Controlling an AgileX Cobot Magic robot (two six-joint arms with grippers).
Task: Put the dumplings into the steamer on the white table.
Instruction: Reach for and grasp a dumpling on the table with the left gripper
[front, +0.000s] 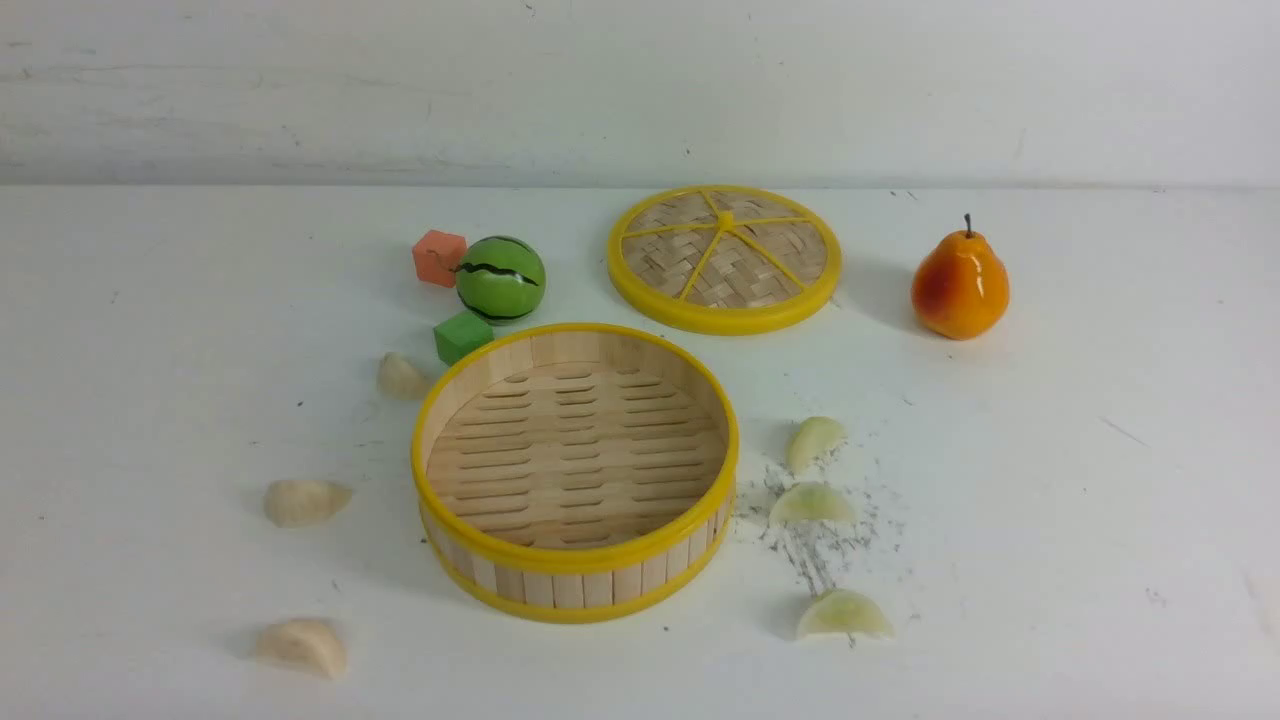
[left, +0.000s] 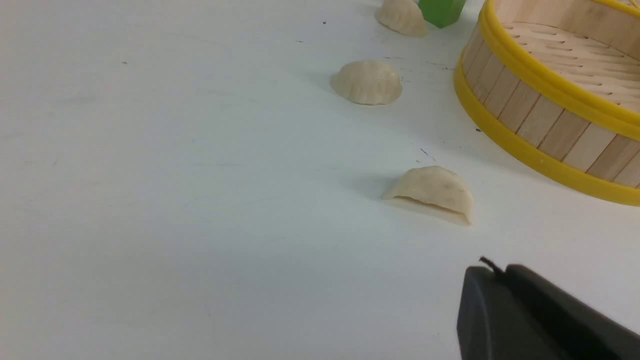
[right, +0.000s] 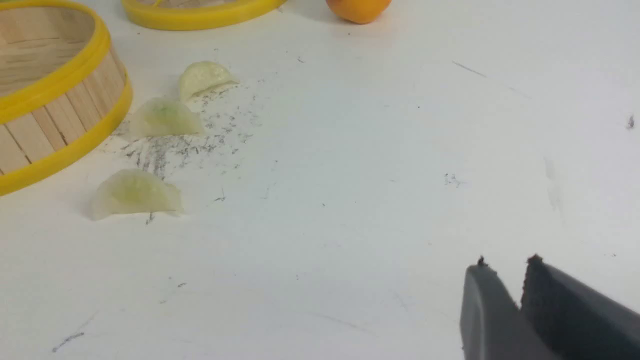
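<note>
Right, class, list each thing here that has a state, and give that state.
steamer: upright, open, empty.
lid: off, lying flat behind the steamer.
dumplings: all six on the white table, outside the steamer.
pear: upright.
left gripper: shut, empty.
right gripper: part open, empty.
</note>
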